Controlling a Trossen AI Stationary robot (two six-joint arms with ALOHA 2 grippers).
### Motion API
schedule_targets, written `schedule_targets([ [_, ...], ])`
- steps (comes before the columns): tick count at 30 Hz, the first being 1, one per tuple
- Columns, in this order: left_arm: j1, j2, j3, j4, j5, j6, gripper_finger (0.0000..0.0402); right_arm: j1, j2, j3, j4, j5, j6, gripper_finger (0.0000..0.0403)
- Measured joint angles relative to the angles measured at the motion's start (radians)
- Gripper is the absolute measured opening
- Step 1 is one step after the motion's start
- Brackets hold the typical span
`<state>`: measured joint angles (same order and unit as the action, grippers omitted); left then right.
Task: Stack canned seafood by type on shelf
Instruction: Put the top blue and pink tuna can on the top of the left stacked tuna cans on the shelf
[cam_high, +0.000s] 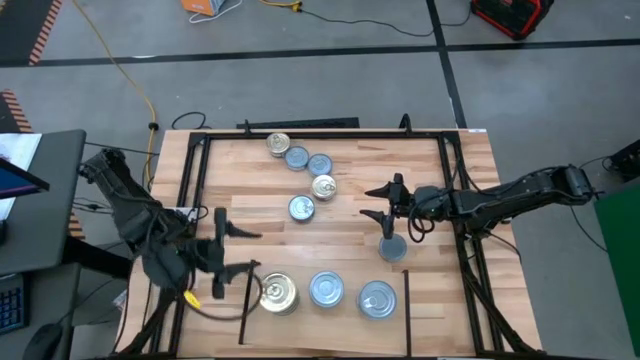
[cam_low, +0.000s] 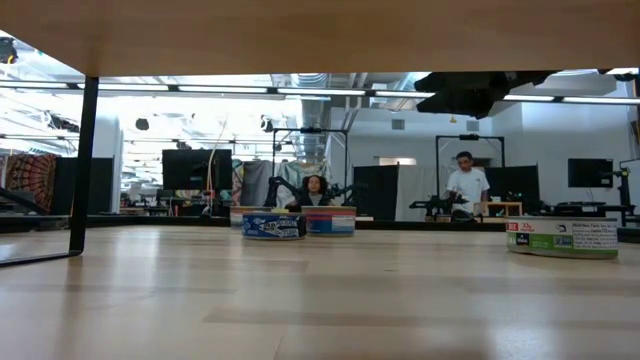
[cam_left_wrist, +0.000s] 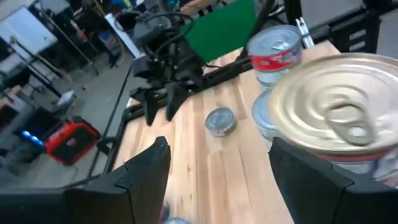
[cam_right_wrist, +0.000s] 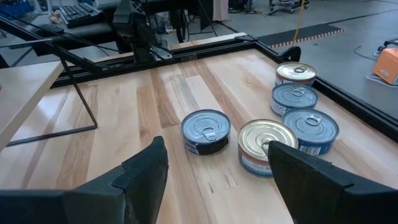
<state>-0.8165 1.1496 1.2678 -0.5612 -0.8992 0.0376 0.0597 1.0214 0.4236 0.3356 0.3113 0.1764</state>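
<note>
While both arms are hovering empty over the surface (cam_high: 230, 170), the sorting is looking partly done: three stacks are sitting in a row on the shelf (cam_high: 400, 300) at the near edge, gold stack (cam_high: 277, 293) nearest the left arm, then two silver-topped stacks (cam_high: 327, 290) and (cam_high: 377, 299). Left tool (cam_high: 228, 249) is sitting wide, nothing between the fingers, just beside the gold stack at the shelf's left line; its wrist view is filling up with that gold lid (cam_left_wrist: 336, 109). Right tool (cam_high: 381, 201) is also standing wide and empty, hanging over mid-surface. Loose tins are lying in a curved cluster toward the far side: far gold tin (cam_high: 278, 144), two silver tins (cam_high: 297, 156) and (cam_high: 319, 164), a second gold tin (cam_high: 324, 186), and a lone silver tin (cam_high: 301, 208). One more dark tin (cam_high: 392, 247) is sitting under the right arm, nearer the shelf. Key relation: the cluster is lying from the right tool toward the left arm's side, lone silver tin and second gold tin straight ahead in the right wrist view (cam_right_wrist: 206, 131) and (cam_right_wrist: 268, 146), so the right arm is looking like the nearer one for the next pick; tins are round, so approach angle is hardly mattering
</note>
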Motion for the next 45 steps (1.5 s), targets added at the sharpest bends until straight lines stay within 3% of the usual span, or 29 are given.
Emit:
schedule_targets([
  [5, 0.077, -0.059, -0.037, -0.071, 0.03, -0.027, 0.0264, 0.021, 0.009, -0.001, -0.002, 0.0, 0.001, 0.0302],
  [11, 0.208, -0.144, -0.191, -0.059, 0.058, -0.077, 0.0264, 0.037, 0.014, -0.001, 0.004, 0.0, 0.001, 0.0302],
  [24, 0.503, -0.313, -0.46, 0.159, 0.263, -0.004, 0.0264, 0.029, 0.014, -0.001, 0.004, 0.007, 0.0, 0.0302],
  [37, 0.855, -0.32, -0.692, 0.472, 0.626, 0.105, 0.0264, 0.029, 0.014, -0.001, 0.05, 0.006, -0.028, 0.0302],
  [45, 1.033, -0.291, -0.703, 0.558, 0.722, 0.161, 0.0264, 0.008, 0.014, -0.001, 0.148, 0.005, -0.088, 0.0302],
])
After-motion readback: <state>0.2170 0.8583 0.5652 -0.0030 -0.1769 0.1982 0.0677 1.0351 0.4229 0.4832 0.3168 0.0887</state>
